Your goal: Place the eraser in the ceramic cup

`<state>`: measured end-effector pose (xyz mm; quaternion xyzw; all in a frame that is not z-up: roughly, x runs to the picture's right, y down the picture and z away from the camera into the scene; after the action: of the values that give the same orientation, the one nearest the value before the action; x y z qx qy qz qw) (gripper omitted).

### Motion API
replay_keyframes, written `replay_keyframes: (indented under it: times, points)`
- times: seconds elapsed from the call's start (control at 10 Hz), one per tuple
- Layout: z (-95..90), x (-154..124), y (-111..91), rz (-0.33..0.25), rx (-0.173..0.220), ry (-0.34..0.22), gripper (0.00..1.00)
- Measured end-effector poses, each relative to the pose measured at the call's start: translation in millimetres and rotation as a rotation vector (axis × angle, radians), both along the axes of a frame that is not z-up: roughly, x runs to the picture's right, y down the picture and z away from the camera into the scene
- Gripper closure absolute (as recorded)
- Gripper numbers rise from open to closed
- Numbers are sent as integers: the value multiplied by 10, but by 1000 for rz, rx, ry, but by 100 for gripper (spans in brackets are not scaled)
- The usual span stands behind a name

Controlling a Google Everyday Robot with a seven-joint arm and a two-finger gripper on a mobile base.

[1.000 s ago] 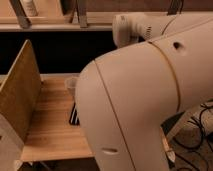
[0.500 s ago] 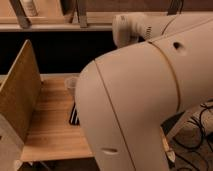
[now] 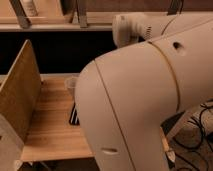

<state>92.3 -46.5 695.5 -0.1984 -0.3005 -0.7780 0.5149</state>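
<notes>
A: Where is the gripper to be found?

B: It is not shown. It is either covered by the robot arm [image 3: 135,110] or cut off past the frame, so whether it is spread, pressed together or pinching anything cannot be told.

A: How much of the view is taken up by that arm?

B: The middle and right are filled by its large white rounded housing, which is cut off at the bottom edge. A second white segment [image 3: 132,27] is seen above it, running off to the upper right.

A: Where is the ceramic cup placed?

B: The ceramic cup [image 3: 71,84] is made out on the far part of the wooden table [image 3: 47,132], just beside the left outline of the arm. Only its left part is exposed; the rest is covered by the housing, and its inside cannot be seen.

A: And the eraser?

B: It cannot be picked out with any certainty. A dark striped object [image 3: 74,116] is seen lying on the table nearer than the cup, half covered by the arm; what it is cannot be told.

A: What else is shown?

B: A wooden panel [image 3: 20,97] is stood upright along the table's left side. A shelf [image 3: 55,22] is seen across the top, and cables [image 3: 197,137] are glimpsed at the lower right.
</notes>
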Motion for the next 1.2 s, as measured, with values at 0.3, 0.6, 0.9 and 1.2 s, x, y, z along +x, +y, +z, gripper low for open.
replay_keyframes:
  times: [0.3, 0.6, 0.9, 1.2]
  points:
    - [426, -505, 260, -52, -21, -93, 20]
    - [458, -515, 292, -52, -25, -97, 20]
    - [448, -482, 237, -10, 0, -58, 20]
    - [464, -436, 106, 145, 100, 99, 20]
